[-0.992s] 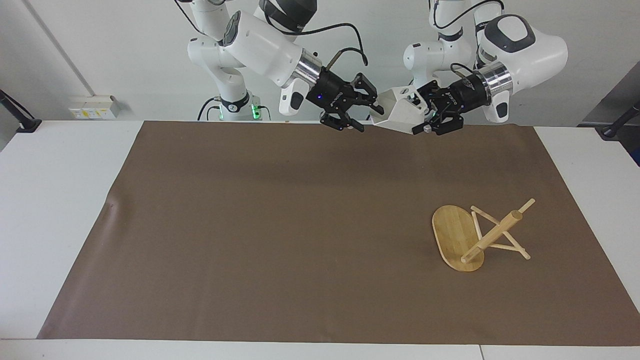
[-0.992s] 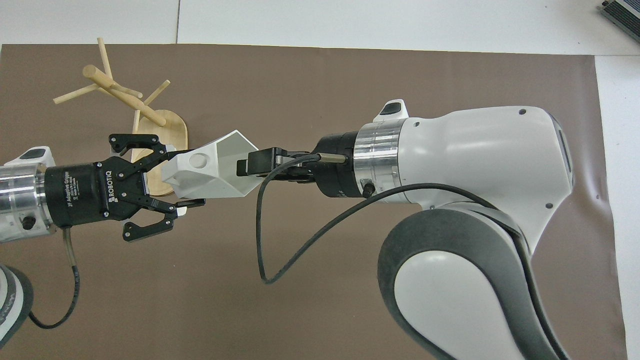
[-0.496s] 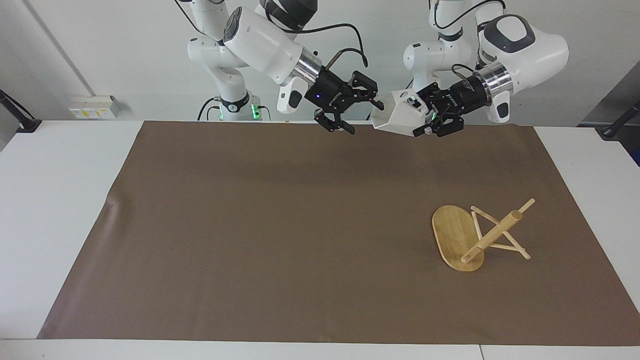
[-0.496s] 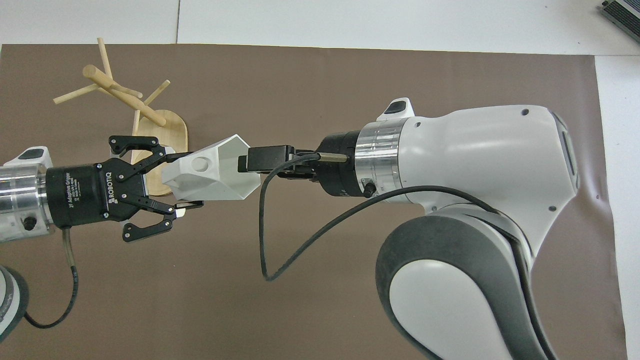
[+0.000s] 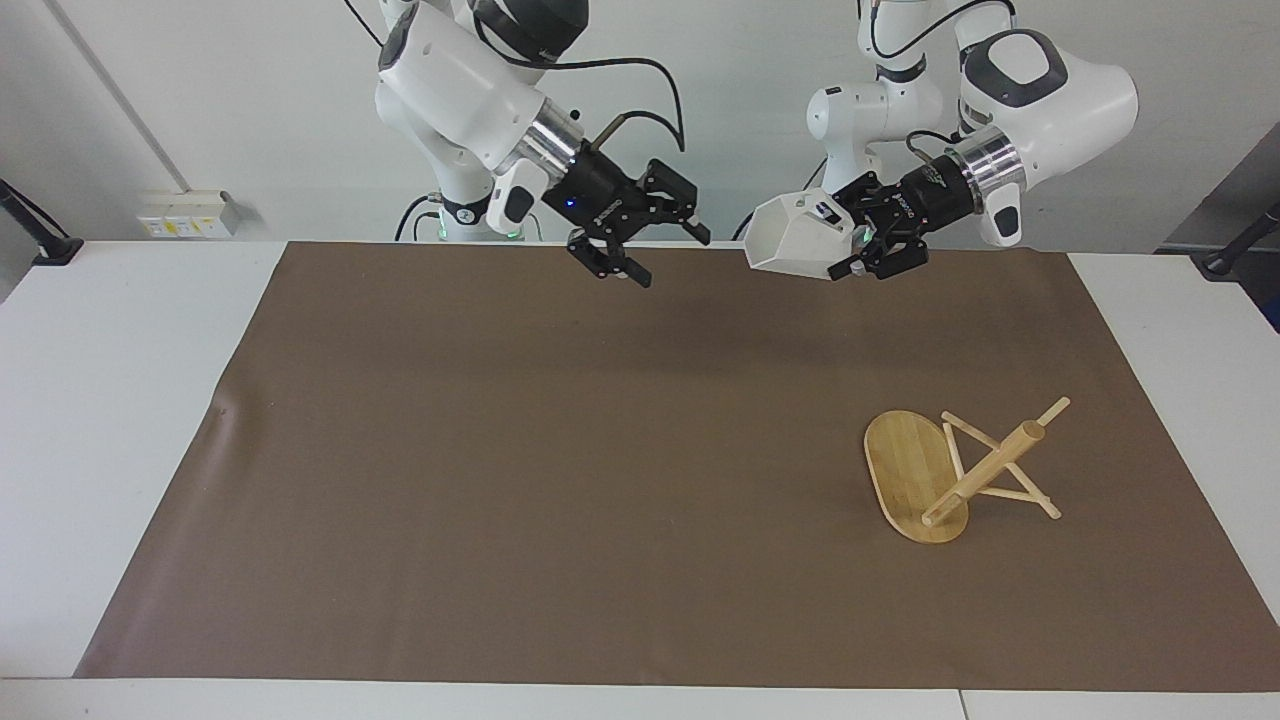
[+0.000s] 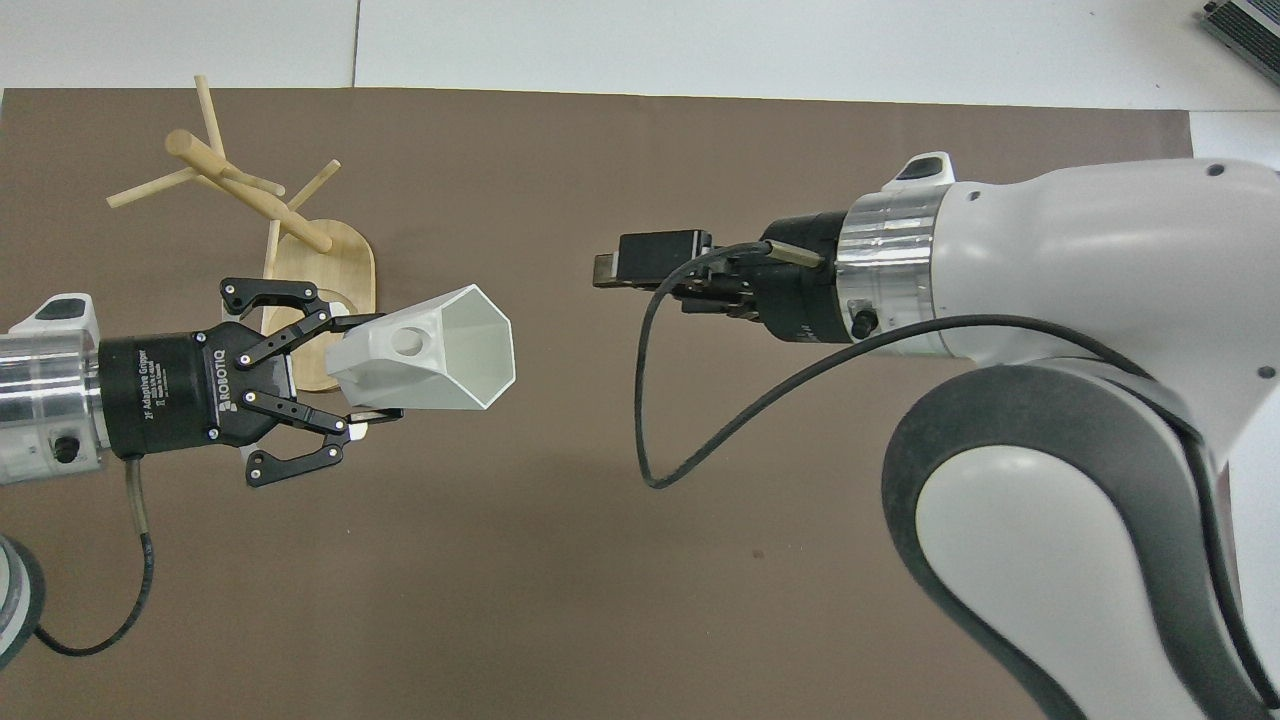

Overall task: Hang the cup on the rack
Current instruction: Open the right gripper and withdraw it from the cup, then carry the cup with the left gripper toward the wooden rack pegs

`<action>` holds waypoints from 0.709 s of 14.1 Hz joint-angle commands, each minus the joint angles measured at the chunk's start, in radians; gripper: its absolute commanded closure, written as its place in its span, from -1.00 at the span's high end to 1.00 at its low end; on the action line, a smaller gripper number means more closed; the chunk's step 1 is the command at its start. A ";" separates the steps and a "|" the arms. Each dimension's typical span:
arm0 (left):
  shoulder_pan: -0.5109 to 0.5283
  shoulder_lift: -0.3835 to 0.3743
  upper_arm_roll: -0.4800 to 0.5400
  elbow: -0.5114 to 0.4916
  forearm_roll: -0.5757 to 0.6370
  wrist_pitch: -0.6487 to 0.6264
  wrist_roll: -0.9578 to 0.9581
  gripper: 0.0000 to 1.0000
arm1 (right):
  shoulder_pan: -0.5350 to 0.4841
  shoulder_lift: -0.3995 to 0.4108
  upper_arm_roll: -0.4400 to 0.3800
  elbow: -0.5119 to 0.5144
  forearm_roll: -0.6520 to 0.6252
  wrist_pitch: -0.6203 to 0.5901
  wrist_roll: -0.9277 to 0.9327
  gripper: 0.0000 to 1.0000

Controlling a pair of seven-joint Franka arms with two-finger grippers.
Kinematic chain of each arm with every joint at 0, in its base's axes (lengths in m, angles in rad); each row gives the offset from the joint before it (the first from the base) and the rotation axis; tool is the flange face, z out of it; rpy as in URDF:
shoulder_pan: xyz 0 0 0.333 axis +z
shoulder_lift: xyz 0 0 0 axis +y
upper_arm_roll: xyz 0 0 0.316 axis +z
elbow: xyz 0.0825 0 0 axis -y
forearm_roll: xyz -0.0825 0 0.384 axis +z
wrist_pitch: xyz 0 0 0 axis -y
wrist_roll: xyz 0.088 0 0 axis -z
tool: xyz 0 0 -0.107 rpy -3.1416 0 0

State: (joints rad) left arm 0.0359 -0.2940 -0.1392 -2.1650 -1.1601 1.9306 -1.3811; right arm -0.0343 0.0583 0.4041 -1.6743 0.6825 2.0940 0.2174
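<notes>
We recorded the left gripper (image 5: 858,252) clamped on the handle end of the small white faceted cup (image 5: 795,238), holding it on its side, raised over the brown mat, hexagonal mouth turned toward the right arm's end. The right gripper (image 5: 650,245) hung with its jaws spread and nothing between them, well apart from the cup.

Half a second earlier, the right gripper's fingers stood at the cup's rim; it had since withdrawn toward its own end. We judged the hand-over complete: the left arm alone carried the cup.

The light bamboo mug rack (image 5: 955,470) stood upright on the mat at the left arm's end, farther from the robots than the cup, its flat oval base down, its round post rising and its thin dowel pegs slanting. We judged that the rack stood ready for a peg to take the blocky handle. The cup looked rigid and matte, the mat smooth.
</notes>
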 commanded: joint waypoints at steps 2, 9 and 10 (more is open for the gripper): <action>0.022 -0.013 -0.005 -0.013 0.082 0.027 -0.122 -1.00 | -0.007 -0.025 -0.109 -0.016 -0.242 -0.095 0.020 1.00; 0.019 -0.004 -0.040 -0.042 0.172 0.276 -0.462 -1.00 | -0.012 -0.032 -0.295 -0.016 -0.585 -0.210 -0.074 1.00; 0.019 -0.004 -0.054 -0.053 0.207 0.307 -0.508 -1.00 | -0.021 -0.035 -0.315 -0.016 -0.613 -0.222 -0.117 1.00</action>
State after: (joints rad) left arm 0.0591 -0.2872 -0.1657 -2.1898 -1.0011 2.1647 -1.7837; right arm -0.0425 0.0469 0.1153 -1.6747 0.1216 1.8975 0.1653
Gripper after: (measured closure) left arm 0.295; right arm 0.000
